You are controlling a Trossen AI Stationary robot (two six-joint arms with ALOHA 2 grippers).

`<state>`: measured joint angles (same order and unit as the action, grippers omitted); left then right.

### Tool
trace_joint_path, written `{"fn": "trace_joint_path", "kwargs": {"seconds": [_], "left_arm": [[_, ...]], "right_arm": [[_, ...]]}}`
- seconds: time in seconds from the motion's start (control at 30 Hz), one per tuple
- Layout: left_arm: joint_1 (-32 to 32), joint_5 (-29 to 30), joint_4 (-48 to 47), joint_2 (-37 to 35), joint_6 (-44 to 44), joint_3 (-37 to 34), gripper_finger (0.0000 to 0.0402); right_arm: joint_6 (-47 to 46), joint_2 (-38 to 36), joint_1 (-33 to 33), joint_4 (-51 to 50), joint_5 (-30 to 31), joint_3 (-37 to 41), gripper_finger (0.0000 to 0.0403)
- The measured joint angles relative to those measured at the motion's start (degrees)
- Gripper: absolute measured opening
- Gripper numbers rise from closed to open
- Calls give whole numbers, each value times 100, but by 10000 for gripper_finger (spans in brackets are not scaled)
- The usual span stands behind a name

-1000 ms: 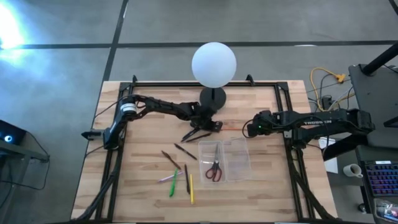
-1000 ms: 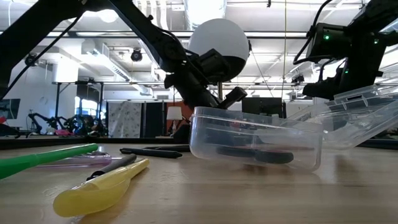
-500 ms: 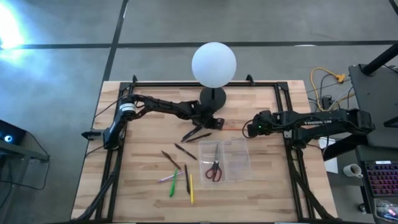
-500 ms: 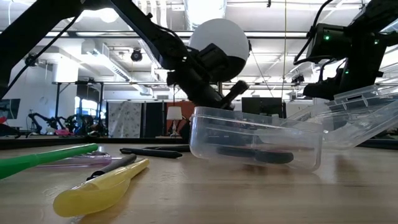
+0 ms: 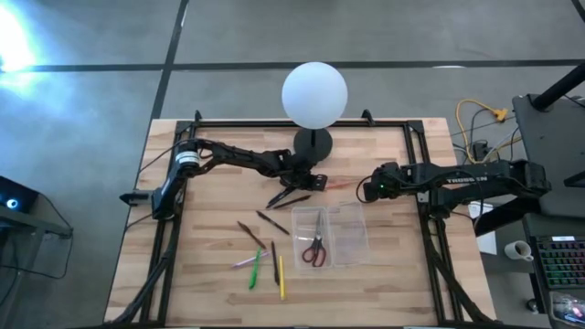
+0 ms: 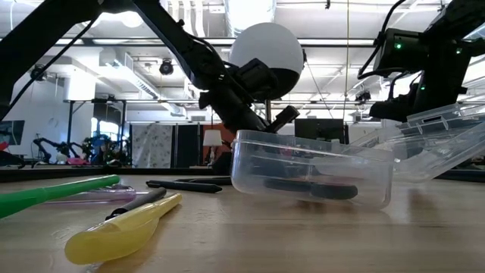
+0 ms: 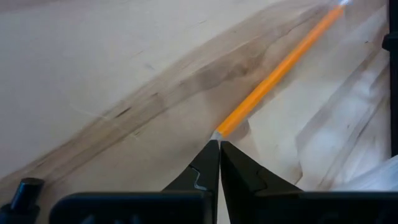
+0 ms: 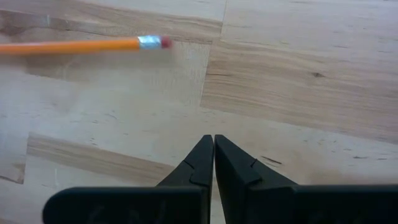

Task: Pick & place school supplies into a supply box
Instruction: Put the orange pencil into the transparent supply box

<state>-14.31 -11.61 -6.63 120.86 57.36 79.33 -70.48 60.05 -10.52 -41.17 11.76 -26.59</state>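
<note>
A white globe lamp (image 5: 314,94) on a black stand sits at the wooden table's (image 5: 384,274) far edge; a keyboard (image 5: 559,260) lies off right.

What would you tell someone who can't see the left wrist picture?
The left gripper, fingers shut, holds the tip of an orange pencil slantwise above the wooden table. Part of the clear supply box shows at one side.

Both arms reach inward, fingers (image 7: 214,165) pressed together
</note>
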Motion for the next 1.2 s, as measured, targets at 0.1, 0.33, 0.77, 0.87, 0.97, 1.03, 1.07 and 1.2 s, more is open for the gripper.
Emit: {"fn": "trace_joint_path", "kwargs": {"seconds": [0.1,0.33,0.77,0.87,0.97,1.03,1.07,1.2], "left_arm": [[-4,36,8,0,-50,-44,0],[0,82,93,69,-7,-118,0],[-2,104,162,94,20,-126,0],[-2,104,166,96,20,-127,0],[-2,104,164,98,20,-131,0],[0,105,165,99,20,-131,0],[0,107,167,101,20,-131,0],[0,109,166,103,20,-131,0]], "right_arm": [[5,0,0,2,3,0,9],[600,-20,-2,18,-15,-117,9],[3643,-37,-553,95,-549,-610,9],[4445,-31,-812,134,-1462,-626,17],[4895,-17,-999,127,-1898,-629,36],[5272,-22,-1045,126,-1898,-637,53],[5413,-22,-1057,118,-1878,-653,64],[5467,-31,-1054,128,-1487,-705,111]]}}
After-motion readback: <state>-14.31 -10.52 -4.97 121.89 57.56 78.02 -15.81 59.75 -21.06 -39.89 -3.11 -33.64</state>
